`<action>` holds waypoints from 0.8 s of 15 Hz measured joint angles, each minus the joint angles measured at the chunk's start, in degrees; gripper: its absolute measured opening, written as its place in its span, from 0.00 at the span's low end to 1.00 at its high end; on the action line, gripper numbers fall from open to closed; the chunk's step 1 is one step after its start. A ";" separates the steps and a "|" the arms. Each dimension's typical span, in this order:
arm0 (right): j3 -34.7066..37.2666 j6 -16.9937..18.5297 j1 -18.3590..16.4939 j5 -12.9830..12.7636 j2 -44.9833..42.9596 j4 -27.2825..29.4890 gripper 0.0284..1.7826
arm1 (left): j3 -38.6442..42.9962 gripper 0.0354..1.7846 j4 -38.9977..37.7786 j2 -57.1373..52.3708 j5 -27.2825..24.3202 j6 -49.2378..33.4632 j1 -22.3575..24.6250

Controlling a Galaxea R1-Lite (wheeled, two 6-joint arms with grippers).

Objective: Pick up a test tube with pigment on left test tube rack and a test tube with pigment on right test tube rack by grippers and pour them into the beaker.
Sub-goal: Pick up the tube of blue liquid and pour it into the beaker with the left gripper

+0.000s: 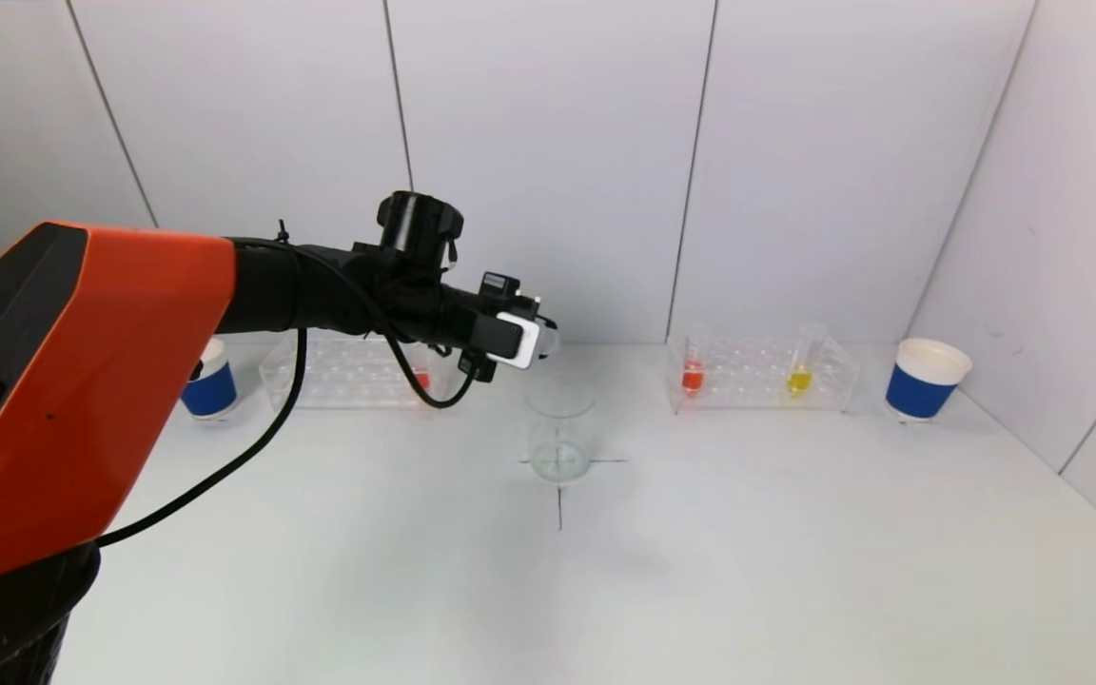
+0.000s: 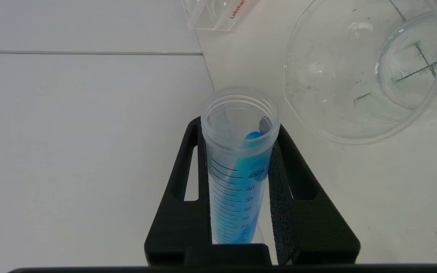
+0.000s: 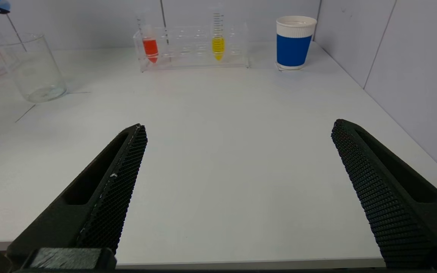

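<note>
Honestly, the left gripper [image 2: 241, 212] pinches the blue test tube [image 2: 239, 159] near its rim; light, slick plastic, so squeeze gently near the beaker [image 2: 355, 76]. Right gripper [image 3: 237, 189] gapes empty.

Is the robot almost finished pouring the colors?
Not yet. Done: the left gripper has lifted the blue test tube out. Now: it's tipped beside the beaker, which holds no color. Left: pouring, and the open right gripper still needs a tube from the right rack.

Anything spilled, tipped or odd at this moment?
Nothing spilled. The left gripper holds a tilted tube of blue pigment beside the beaker, deliberately. Both racks' tubes stand upright.
</note>
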 joint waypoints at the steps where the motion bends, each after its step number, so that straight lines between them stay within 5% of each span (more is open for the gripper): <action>1: 0.00 0.02 0.00 0.02 0.00 0.00 0.99 | 0.11 0.24 -0.02 -0.01 -0.01 0.05 -0.04; 12: 0.00 0.02 0.00 0.02 0.00 0.00 0.99 | 5.99 0.24 -7.31 -0.95 -3.97 1.51 0.07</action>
